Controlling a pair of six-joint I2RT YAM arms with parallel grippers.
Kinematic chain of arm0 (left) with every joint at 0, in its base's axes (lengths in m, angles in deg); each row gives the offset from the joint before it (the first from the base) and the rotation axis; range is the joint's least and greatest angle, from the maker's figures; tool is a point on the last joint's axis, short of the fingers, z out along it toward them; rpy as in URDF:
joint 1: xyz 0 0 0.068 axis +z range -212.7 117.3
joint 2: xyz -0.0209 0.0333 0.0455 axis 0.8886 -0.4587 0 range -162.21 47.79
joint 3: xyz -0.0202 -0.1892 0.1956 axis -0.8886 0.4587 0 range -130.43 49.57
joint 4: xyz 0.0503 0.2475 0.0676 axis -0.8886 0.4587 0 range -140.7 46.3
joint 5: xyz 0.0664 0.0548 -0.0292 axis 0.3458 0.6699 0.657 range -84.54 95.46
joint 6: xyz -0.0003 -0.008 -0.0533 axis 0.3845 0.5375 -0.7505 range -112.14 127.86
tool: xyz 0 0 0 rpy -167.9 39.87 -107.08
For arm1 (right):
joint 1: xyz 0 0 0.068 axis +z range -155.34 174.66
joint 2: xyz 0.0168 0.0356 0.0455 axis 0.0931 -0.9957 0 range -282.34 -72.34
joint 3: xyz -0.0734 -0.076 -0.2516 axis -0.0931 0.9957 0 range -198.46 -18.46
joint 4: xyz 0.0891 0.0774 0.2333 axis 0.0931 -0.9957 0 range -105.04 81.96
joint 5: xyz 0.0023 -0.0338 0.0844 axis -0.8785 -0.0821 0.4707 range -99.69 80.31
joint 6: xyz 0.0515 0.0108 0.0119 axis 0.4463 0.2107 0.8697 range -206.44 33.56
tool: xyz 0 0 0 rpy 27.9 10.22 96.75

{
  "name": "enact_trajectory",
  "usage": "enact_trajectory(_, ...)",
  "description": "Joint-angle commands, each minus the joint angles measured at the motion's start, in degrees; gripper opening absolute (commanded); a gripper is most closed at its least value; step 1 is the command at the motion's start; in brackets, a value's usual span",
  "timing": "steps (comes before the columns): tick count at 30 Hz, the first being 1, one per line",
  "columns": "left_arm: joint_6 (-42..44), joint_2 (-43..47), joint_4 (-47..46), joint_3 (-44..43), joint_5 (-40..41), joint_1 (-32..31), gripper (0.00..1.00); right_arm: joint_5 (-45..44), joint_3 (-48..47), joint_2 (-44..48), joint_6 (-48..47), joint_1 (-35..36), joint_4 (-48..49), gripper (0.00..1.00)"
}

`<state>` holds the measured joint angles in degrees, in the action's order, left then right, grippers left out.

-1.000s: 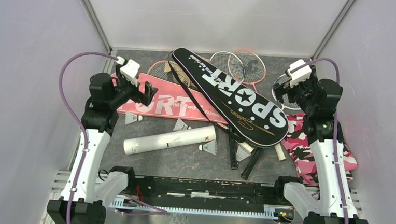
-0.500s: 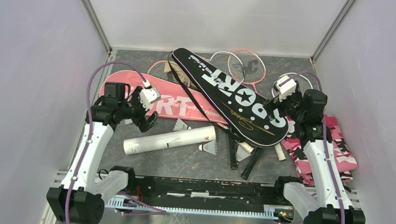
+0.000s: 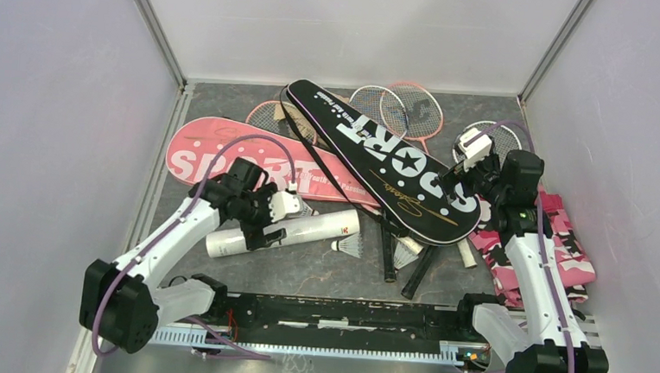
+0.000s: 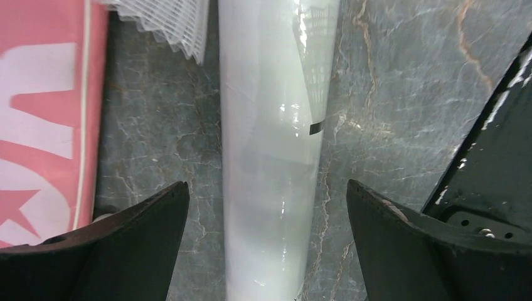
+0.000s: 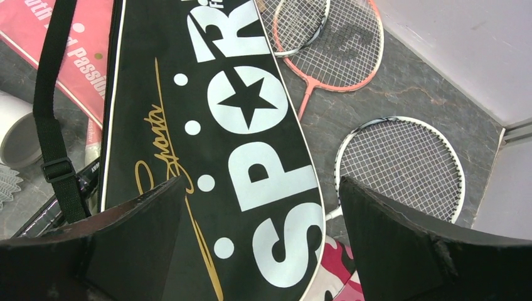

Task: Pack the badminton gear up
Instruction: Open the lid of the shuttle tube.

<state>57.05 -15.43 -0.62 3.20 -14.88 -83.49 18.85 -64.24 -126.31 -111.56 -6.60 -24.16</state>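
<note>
A long white tube (image 3: 306, 231) lies on the dark table, and my left gripper (image 3: 265, 227) hangs open over its left part. In the left wrist view the tube (image 4: 270, 125) runs between the spread fingers of the left gripper (image 4: 266, 188), untouched. A black "SPORT" cover (image 3: 381, 146) lies diagonally over a pink one (image 3: 216, 154). My right gripper (image 3: 464, 179) is open above the wide end of the black cover (image 5: 213, 125); the right gripper (image 5: 262, 182) holds nothing. White shuttlecocks (image 3: 346, 245) lie near the tube's right end, and one (image 4: 169, 22) lies beside the tube.
Thin rackets (image 3: 409, 109) lie at the back, with a white-framed one (image 5: 401, 166) near the right wall. Dark racket handles (image 3: 416, 274) stick out below the black cover. A pink camouflage cloth (image 3: 556, 252) lies at the right. Walls enclose the table on three sides.
My left arm swung from the pink cover's left end down and right, ending over the tube. My right arm dropped toward the black cover's wide end, then held still.
</note>
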Motion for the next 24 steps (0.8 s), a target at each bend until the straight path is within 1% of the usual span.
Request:
enact_trajectory(1, 1.4, -1.66, -5.2, 2.35, 6.58, -2.63, 1.0, 1.83, 0.16, -0.15, 0.33, -0.11, 1.98, 0.98)
enact_trajectory(9, -0.75, -2.01, -12.09, 8.62, 9.57, -5.04, 1.0, 2.32, 0.15, -0.69, 0.25, -0.09, 1.65, 0.98)
enact_trajectory(12, -1.74, -1.29, -15.5, 11.19, 11.3, -6.01, 0.96, 2.32, 0.12, -1.03, 0.21, -0.11, 1.61, 0.98)
enact_trajectory(15, -1.82, -0.1, -16.27, 12.37, 11.49, -6.18, 0.91, 2.55, 0.09, -1.69, 0.17, -0.13, 1.43, 0.98)
enact_trajectory(18, -1.79, 0.98, -15.67, 12.35, 12.13, -6.23, 0.81, 2.72, -0.19, -2.45, 0.12, -0.11, 1.09, 0.98)
enact_trajectory(21, -1.31, 1.62, -12.88, 10.97, 12.76, -6.3, 0.68, 2.67, -0.2, -2.87, 0.05, -0.1, 0.96, 0.98)
enact_trajectory(24, -1.22, 2.01, -8.91, 8.66, 13.03, -6.24, 0.59, 2.64, -0.19, -3.07, -0.1, -0.14, 0.84, 0.98)
